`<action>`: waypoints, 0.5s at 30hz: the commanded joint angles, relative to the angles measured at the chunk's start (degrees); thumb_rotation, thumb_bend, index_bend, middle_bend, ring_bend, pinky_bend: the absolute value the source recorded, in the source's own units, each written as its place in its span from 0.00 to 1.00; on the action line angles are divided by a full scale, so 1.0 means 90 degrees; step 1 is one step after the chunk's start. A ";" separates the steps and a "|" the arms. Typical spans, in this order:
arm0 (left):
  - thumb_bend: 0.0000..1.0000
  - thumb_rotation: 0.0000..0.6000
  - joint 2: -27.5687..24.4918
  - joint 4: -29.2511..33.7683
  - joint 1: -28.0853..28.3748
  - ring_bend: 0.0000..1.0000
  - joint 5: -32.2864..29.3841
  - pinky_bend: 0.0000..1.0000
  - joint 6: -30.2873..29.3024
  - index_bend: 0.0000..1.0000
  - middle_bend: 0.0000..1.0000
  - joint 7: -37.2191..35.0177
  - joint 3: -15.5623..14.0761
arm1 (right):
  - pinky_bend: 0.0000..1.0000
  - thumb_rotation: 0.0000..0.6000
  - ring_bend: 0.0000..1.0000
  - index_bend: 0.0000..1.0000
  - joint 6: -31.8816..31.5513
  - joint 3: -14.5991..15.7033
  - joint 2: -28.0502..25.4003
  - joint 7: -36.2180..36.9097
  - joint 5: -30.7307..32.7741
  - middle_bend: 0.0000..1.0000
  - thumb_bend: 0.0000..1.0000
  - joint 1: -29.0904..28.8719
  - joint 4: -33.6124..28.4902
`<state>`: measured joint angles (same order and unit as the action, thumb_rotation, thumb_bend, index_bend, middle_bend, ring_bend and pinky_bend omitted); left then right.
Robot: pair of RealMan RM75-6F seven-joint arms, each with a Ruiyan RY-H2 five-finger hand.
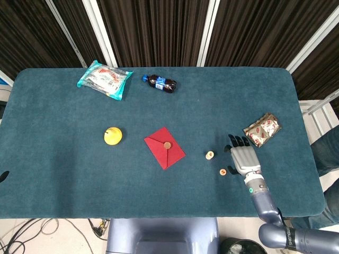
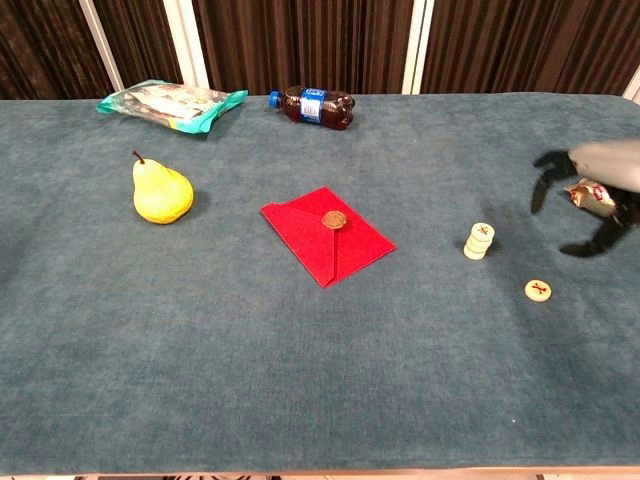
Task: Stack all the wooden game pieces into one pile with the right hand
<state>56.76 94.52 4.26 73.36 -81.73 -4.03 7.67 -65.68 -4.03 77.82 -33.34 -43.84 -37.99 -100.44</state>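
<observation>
So the right hand (image 1: 244,157) is hovering over the tabletop (image 1: 63,159) near the right edge, fingers curled apart and nothing in them, not touching any of the pieces. The stack of wooden game pieces (image 2: 479,241) sits upright right of the tabletop's middle, red mark on top, and the hand is well off to its right. One loose wooden piece (image 2: 539,290) lies flat by itself, closer to the front edge and a bit right of the stack, so it's between the stack and the hand, apart from both. Other stuff on the tabletop: a red envelope (image 2: 327,234) around the middle, a yellow pear (image 2: 160,191) left of it, a teal snack bag (image 2: 172,104) near the back left corner, a cola bottle (image 2: 311,107) lying on its side along the back edge, and a crinkly foil packet (image 1: 262,129) by the right edge just behind the hand. Left hand isn't visible except for a black fingertip at the head view's left edge.
</observation>
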 commanded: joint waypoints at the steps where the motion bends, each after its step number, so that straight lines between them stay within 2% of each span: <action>1: 0.15 1.00 0.0002 0.0003 0.0002 0.00 -0.0005 0.00 0.0005 0.07 0.00 0.0011 -0.0001 | 0.00 1.00 0.00 0.35 -0.0009 0.0075 0.0110 0.0096 0.0026 0.00 0.37 0.0111 0.0023; 15: 0.15 1.00 -0.0003 0.0017 0.0011 0.00 -0.0056 0.00 0.0052 0.07 0.00 0.0030 0.0003 | 0.00 1.00 0.00 0.35 -0.0154 0.0252 0.0681 0.0490 -0.0507 0.00 0.37 0.0521 0.0416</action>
<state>56.74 94.68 4.36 72.86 -81.28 -3.78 7.70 -66.86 -1.86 83.67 -29.15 -48.10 -33.57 -96.92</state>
